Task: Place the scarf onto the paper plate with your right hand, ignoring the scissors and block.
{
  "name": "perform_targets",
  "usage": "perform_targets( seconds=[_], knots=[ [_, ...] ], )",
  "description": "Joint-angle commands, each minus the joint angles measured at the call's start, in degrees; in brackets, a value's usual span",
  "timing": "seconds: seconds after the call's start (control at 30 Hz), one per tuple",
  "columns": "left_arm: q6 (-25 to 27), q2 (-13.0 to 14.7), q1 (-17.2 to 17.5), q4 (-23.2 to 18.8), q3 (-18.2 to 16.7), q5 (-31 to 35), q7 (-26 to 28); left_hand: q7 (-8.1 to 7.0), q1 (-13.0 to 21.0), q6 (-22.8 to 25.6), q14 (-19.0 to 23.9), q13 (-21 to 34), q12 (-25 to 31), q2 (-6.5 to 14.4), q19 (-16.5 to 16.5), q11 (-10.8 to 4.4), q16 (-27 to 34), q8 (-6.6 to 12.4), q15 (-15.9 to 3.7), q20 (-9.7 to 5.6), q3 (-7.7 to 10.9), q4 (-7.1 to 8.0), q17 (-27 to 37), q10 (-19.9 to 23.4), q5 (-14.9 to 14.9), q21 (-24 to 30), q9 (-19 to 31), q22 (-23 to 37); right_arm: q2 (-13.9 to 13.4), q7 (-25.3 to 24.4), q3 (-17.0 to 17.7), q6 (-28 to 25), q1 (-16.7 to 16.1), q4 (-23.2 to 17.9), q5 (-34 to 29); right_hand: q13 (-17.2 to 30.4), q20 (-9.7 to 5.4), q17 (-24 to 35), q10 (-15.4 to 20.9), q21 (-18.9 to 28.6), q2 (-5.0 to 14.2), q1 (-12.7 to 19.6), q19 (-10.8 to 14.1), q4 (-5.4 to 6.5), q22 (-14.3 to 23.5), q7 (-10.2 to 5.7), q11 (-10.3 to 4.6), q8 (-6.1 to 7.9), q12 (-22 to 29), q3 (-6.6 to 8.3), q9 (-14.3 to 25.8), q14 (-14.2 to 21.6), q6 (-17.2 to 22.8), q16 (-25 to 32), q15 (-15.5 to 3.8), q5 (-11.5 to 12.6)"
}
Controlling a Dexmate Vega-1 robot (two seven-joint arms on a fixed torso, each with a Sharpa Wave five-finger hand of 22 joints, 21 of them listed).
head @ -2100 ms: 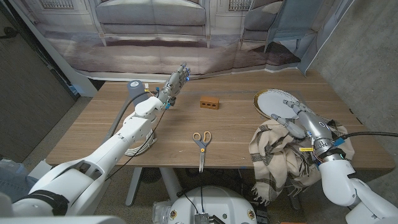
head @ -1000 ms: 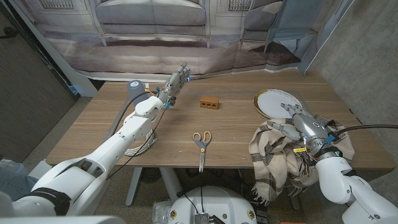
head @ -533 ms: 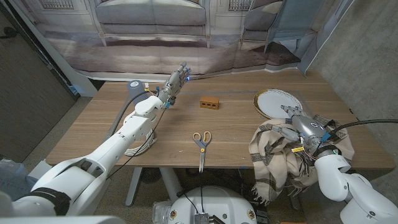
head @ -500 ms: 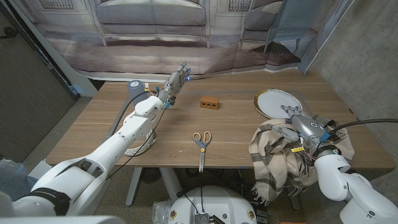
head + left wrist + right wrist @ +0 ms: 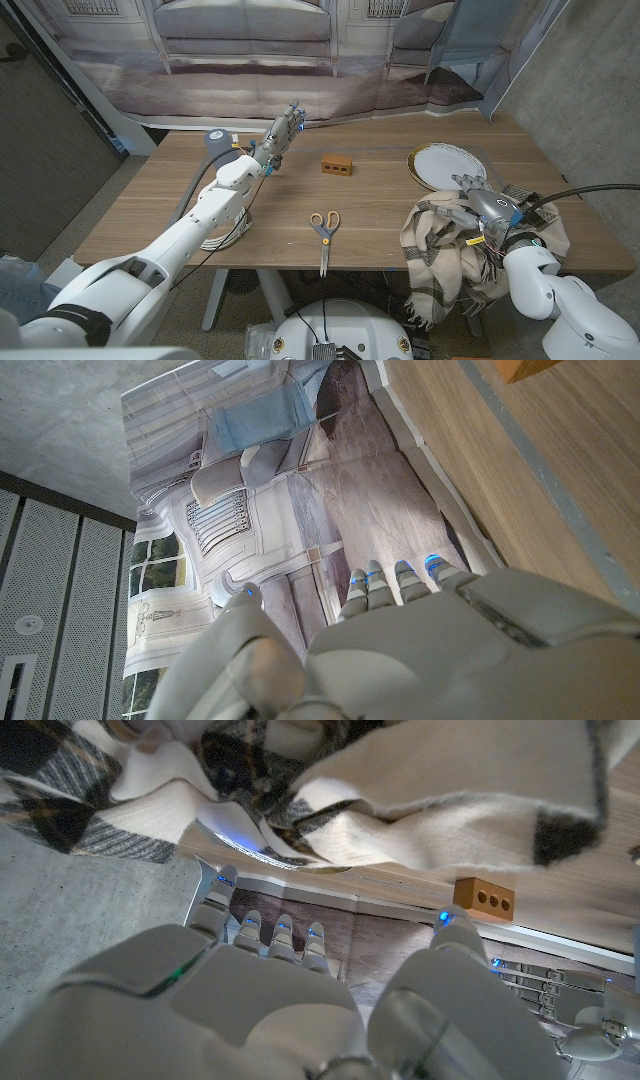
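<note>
Scarf (image 5: 455,255) — cream and dark plaid, heaped at the desk's (image 5: 150,215) near right edge, just in front of the paper plate (image 5: 447,165), with part of the cloth hanging over the edge. In the right wrist view its folds (image 5: 400,790) lie just beyond the fingertips.

Right hand (image 5: 483,210) — on top of the scarf's heap, fingers (image 5: 462,186) apart and reaching toward the plate; they do not grip the cloth.

Paper plate — white with a patterned rim, at the desk's far right, bare, its near rim close to the right hand's fingertips.

Block (image 5: 338,165) — small, brown, with holes in its side, well to the left of the plate near the desk's middle; also seen in the right wrist view (image 5: 484,894).

Scissors (image 5: 323,230) — orange-handled, blades pointing to the near edge, in front of the block and well left of the scarf.

Left hand (image 5: 283,131) — raised over the desk's far side, left of the block, fingers straight and close together, holding nothing.
</note>
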Motion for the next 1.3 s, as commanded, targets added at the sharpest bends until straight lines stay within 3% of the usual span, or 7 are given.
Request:
perform_targets(
  seconds=[0.03,0.33,0.5,1.3],
  knots=[
    [1.06,0.51,0.54,-1.09,-0.16,0.03,1.00,0.21,0.40,0.39,0.09,0.24,0.27,0.29,0.11,-0.05,0.29,-0.04,-0.02,0.40,-0.21,0.06,0.28,0.37,0.42,0.10,0.13,0.19,-2.30,-0.68,-2.58,-4.79,2.14,0.57,3.93,-0.02,0.04,0.10,-0.18,0.17,0.09,0.73,0.53,0.06,0.12,-0.01,0.32,0.45,0.38,-0.23,0.12,0.02,0.00,0.29,0.06,0.38],
    [1.21,0.64,0.86,-1.69,-0.23,-0.21,1.02,0.20,0.42,0.34,0.07,0.24,0.25,0.33,0.15,-0.01,0.27,-0.08,0.01,0.49,-0.32,0.08,0.28,0.35,0.42,0.12,0.13,0.20,-4.39,-2.11,-3.33,-6.31,2.10,0.96,7.71,-0.03,0.03,0.09,-0.55,0.24,0.33,1.08,1.01,0.01,0.13,-0.06,0.50,0.48,0.43,-0.18,0.12,0.00,-0.20,0.37,0.09,0.53],
    [1.43,0.67,1.00,-2.02,-0.15,-0.12,1.31,0.18,0.44,0.41,0.02,0.25,0.25,0.39,0.14,0.14,0.24,-0.07,0.12,1.62,-0.42,0.09,0.28,0.37,0.43,0.12,0.14,0.20,-4.91,-3.76,-3.61,-6.71,1.92,1.30,9.77,-0.03,0.05,0.09,-0.59,0.25,0.45,1.30,1.26,-0.02,0.14,-0.11,0.59,0.50,0.52,-0.16,0.12,0.07,-0.33,0.44,0.13,0.61],
    [2.91,1.52,1.73,-4.96,0.21,0.51,2.49,0.15,0.50,0.50,-0.05,0.26,0.25,0.54,0.16,0.26,0.22,-0.09,0.17,1.53,-0.68,0.12,0.29,0.46,0.45,0.14,0.14,0.22,-8.88,-8.50,-5.36,-7.30,3.67,3.76,19.14,-0.04,0.06,0.07,-0.75,0.26,0.92,2.18,2.04,-0.14,0.14,-0.32,0.57,0.68,0.79,-0.01,0.12,0.38,-0.39,0.63,0.27,0.84]
  ],
)
